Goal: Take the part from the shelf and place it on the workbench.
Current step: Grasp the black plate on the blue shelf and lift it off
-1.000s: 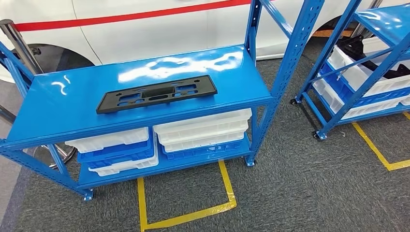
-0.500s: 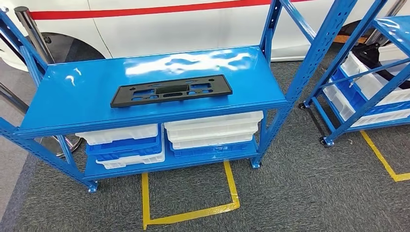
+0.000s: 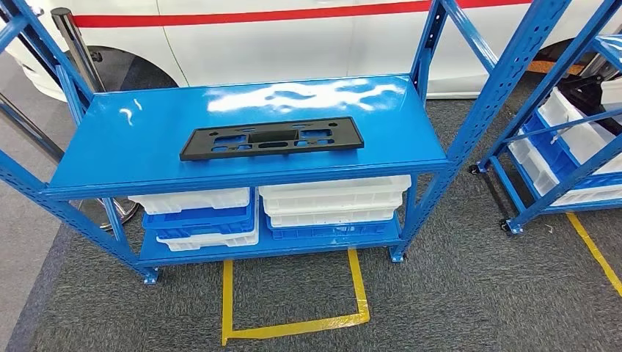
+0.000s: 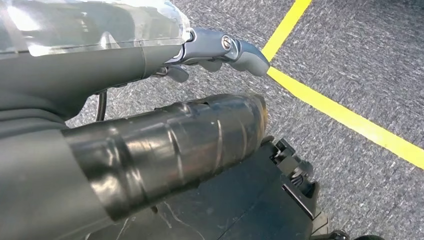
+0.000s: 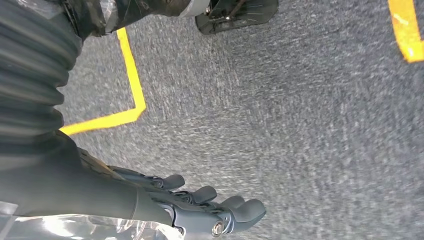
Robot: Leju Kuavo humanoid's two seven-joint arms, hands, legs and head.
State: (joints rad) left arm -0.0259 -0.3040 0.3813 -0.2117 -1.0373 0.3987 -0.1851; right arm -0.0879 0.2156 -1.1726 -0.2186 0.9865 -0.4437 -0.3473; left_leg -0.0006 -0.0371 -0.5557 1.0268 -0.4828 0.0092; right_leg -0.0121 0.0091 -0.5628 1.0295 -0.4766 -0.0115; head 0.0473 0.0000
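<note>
A white car body (image 3: 293,37) with a red stripe stands behind the shelving. In front of it, the blue metal shelf (image 3: 132,147) stands on grey carpet (image 3: 455,293), with yellow floor tape (image 3: 293,326) marking a bay at its foot. A second blue rack (image 3: 557,147), holding white and blue bins, stands to the right, apart from the first.

The lower level of the shelf carries stacked white and blue trays (image 3: 334,205) in two piles side by side.

The part (image 3: 272,138), a flat black rectangular plate with cut-outs, lies flat on the upper level of the shelf, near its front edge and roughly centred. Nothing touches it.

The left robot hand (image 4: 220,47) hangs over the carpet; its fingers are open and hold nothing. The right robot hand (image 5: 200,207) also hangs over the carpet, fingers slightly bent and apart, holding nothing.
</note>
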